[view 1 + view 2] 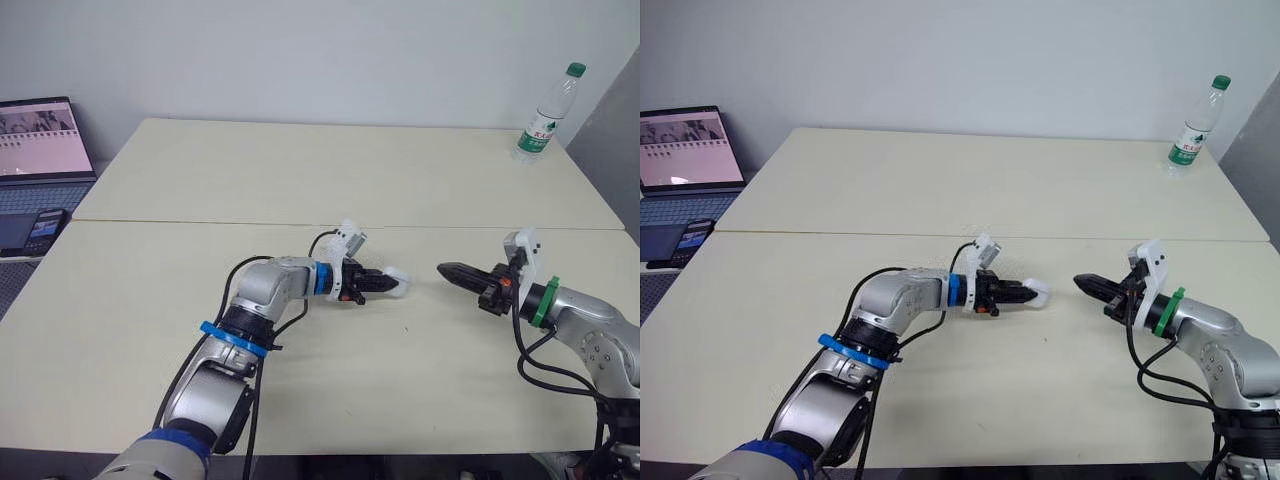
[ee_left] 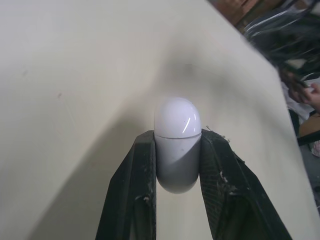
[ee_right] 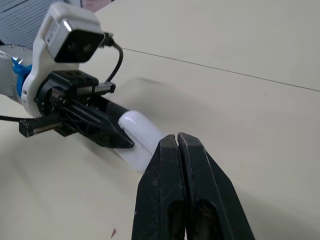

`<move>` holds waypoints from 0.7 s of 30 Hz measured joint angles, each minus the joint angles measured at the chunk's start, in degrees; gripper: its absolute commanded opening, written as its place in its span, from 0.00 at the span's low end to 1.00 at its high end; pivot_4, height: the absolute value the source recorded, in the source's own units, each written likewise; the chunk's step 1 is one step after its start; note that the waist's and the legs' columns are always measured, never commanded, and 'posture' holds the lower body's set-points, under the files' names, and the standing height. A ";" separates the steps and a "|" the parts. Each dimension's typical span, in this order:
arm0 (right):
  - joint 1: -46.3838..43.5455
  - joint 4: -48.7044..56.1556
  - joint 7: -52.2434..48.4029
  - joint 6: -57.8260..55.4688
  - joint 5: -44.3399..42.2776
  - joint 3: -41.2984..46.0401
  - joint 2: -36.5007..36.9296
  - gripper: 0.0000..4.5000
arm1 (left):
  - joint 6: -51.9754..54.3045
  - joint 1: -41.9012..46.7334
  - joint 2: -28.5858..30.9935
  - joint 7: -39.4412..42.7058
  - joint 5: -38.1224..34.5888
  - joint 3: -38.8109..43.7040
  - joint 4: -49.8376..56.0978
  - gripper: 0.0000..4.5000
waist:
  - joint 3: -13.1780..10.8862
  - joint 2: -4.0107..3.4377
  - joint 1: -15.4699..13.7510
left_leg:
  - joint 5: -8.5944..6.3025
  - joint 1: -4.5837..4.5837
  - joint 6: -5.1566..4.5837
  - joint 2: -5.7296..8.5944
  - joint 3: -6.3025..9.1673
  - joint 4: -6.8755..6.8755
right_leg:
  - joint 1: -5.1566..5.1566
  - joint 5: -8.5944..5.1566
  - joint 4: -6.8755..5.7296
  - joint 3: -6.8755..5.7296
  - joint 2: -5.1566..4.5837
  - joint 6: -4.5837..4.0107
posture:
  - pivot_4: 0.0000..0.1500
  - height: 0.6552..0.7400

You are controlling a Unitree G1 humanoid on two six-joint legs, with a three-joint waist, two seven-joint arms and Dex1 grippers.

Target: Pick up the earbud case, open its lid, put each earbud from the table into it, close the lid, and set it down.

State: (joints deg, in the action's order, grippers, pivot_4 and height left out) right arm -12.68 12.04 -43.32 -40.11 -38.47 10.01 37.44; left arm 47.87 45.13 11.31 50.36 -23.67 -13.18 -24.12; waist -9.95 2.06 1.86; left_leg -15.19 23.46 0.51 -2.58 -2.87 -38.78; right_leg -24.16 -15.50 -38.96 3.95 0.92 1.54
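A white earbud case [image 2: 177, 144] with its lid closed is clamped between the two black fingers of my left gripper [image 1: 385, 285], near the middle of the cream table [image 1: 330, 180]. The case [image 1: 398, 283] sticks out past the fingertips, just above the tabletop. My right gripper [image 1: 448, 271] is shut with nothing in it and points at the case from the right, a short gap away. In the right wrist view the shut fingers [image 3: 182, 165] sit right in front of the case [image 3: 141, 134]. I see no loose earbuds on the table.
A clear water bottle [image 1: 547, 113] with a green cap stands at the table's far right corner. An open laptop [image 1: 40, 140] and a phone [image 1: 42, 225] lie off the table's left side. A seam [image 1: 300, 224] crosses the tabletop.
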 measured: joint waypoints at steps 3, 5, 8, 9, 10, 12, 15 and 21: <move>0.83 0.57 0.65 1.02 1.35 -0.08 -0.05 0.00 | 0.51 1.03 -0.26 -0.05 0.87 -0.08 -1.05 0.25 | 0.00 0.00 -0.09 | 0.00 0.02 0.00 0.02 -0.02 0.00 | 0.01 0.01 0.02 0.00 -0.02 -0.02 | 1.00 0.95; 1.30 0.77 0.95 1.21 1.40 -0.07 -0.15 0.00 | 0.51 1.09 -0.28 0.02 1.57 -0.24 -1.07 0.38 | 0.00 0.00 -0.07 | 0.00 0.01 0.00 0.02 -0.05 0.00 | 0.01 0.04 0.02 0.02 -0.03 -0.06 | 1.00 0.95; 2.01 1.12 1.19 1.41 1.40 -0.07 -0.52 0.00 | 0.75 1.00 -0.04 -0.08 2.39 -0.22 -1.16 0.60 | 0.00 0.00 -0.09 | 0.00 0.00 0.00 0.01 -0.01 0.00 | 0.01 0.04 0.00 0.02 -0.03 -0.06 | 1.00 0.95; 2.06 1.17 1.41 1.61 1.43 -0.06 -0.54 0.00 | 0.83 0.86 0.06 -0.08 2.41 -0.14 -0.93 0.67 | 0.00 0.00 -0.08 | 0.00 0.00 0.00 0.01 -0.02 0.00 | 0.01 0.04 0.00 0.02 -0.03 -0.06 | 1.00 0.95; 2.10 1.20 1.63 1.81 1.47 -0.05 -0.55 0.00 | 0.83 0.57 0.20 -0.08 2.43 -0.05 -0.43 0.74 | 0.00 0.00 -0.08 | 0.00 0.00 0.00 0.01 -0.02 0.00 | 0.01 0.04 0.00 0.03 -0.03 -0.06 | 1.00 0.95; 2.32 1.27 1.90 2.53 1.90 -0.05 -0.61 0.00 | 0.75 -0.52 1.10 0.02 2.49 -0.05 1.83 0.88 | 0.00 0.00 -0.04 | 0.00 0.00 0.00 0.00 -0.02 0.00 | 0.00 0.06 0.00 0.04 -0.03 -0.09 | 1.00 0.95; 3.09 1.25 2.06 5.80 3.95 -0.04 -1.23 0.00 | 0.30 -2.67 4.65 0.20 2.71 0.05 6.71 0.99 | 0.00 0.00 -0.01 | 0.00 0.00 0.01 -0.02 -0.01 0.01 | 0.00 0.07 -0.01 0.04 -0.02 -0.12 | 1.00 0.95; 5.62 -0.27 0.22 11.73 8.19 -0.12 -1.08 0.00 | -5.58 -9.47 12.79 1.63 3.23 2.61 17.23 0.99 | 0.02 -0.03 -0.10 | 0.01 -0.03 0.01 0.00 -0.08 0.00 | 0.03 0.07 0.00 0.07 -0.11 -0.12 | 1.00 0.95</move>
State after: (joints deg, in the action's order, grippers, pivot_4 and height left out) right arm -7.05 11.78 -43.10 -28.38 -30.28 9.89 36.35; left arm 42.29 35.66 24.11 51.99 -20.44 -10.58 -6.89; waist -9.93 2.03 1.76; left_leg -15.18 23.43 0.52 -2.58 -2.95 -38.78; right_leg -24.14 -15.43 -38.97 4.02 0.81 1.42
